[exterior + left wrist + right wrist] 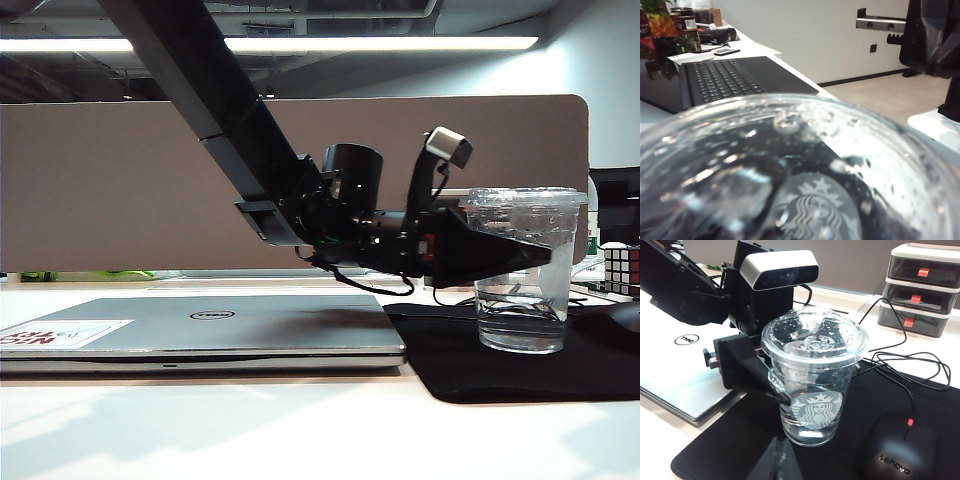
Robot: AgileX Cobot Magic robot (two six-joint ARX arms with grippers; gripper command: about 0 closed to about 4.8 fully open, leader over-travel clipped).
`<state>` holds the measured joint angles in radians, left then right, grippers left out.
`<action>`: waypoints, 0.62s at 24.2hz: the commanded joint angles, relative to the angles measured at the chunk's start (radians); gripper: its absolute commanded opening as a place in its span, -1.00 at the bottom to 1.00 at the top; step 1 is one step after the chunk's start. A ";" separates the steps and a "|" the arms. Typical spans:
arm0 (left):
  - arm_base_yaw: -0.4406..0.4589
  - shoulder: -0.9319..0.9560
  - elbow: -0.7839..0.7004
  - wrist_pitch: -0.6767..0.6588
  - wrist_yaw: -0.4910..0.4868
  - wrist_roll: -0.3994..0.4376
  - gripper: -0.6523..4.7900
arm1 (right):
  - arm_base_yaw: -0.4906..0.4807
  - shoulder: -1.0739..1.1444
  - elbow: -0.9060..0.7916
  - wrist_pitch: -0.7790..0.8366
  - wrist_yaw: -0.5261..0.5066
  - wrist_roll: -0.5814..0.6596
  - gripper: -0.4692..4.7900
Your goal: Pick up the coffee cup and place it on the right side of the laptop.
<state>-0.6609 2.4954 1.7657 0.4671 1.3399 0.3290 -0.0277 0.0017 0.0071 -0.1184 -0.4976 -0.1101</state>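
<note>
The coffee cup [525, 312], clear plastic with a flat lid, a printed logo and a little clear liquid, stands upright on the black mat [520, 378] just right of the closed silver laptop [200, 325]. My left gripper [540, 252] reaches in level from the laptop side. Its black fingers [742, 367] stand wide on either side of the cup [812, 385], and the far finger is hidden behind it. The cup's lid [805, 175] fills the left wrist view. My right gripper [776, 450] hangs over the mat in front of the cup, its fingers pressed together, empty.
A black mouse [897, 450] lies on the mat right of the cup, with its cable [905, 365] looping behind. A Rubik's cube [622, 268] and small grey drawers [922, 287] stand at the back right. A brown divider panel [100, 180] closes off the rear.
</note>
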 commanded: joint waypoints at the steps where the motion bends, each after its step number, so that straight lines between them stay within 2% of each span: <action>1: 0.016 -0.007 0.000 -0.010 0.045 0.004 1.00 | 0.001 -0.001 -0.006 0.017 -0.002 -0.003 -0.83; 6: 0.056 -0.007 0.000 -0.032 0.125 0.004 1.00 | 0.001 -0.001 -0.006 0.017 -0.002 -0.004 -0.83; 9: 0.091 -0.007 0.000 -0.035 0.216 0.004 1.00 | 0.000 -0.001 -0.006 0.016 -0.002 -0.014 -0.83; 15: 0.141 -0.008 0.000 -0.037 0.228 0.002 1.00 | 0.000 -0.001 -0.006 0.016 -0.002 -0.015 -0.83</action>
<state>-0.5289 2.4954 1.7649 0.4290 1.5581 0.3286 -0.0277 0.0017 0.0071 -0.1184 -0.4976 -0.1219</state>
